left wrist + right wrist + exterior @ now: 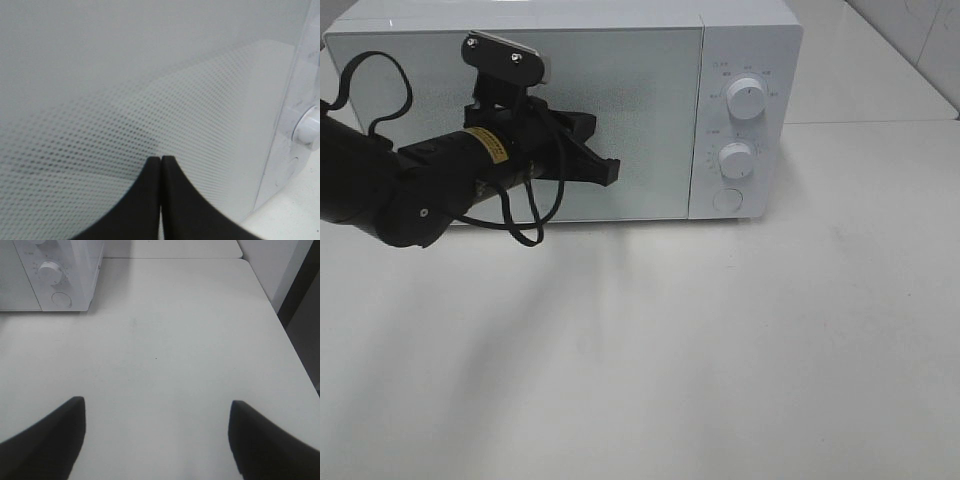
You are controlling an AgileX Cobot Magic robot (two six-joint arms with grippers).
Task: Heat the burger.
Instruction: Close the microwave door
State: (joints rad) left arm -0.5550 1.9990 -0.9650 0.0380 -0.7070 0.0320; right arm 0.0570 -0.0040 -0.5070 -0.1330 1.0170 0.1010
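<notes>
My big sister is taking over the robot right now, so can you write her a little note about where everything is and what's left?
Left pincer: shut, holding nothing, tips close against the microwave door.
Right pincer: open, empty, over the table.
Burger: in no view; perhaps behind the door, cannot tell.
Done: door is closed.
Left: probably set the upper knob and lower knob to start heating.

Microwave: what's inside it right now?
Cannot tell. The microwave has its door shut, and the dotted glass hides the interior. No burger shows in any view. The closed left end effector points at the door, close up.
</notes>
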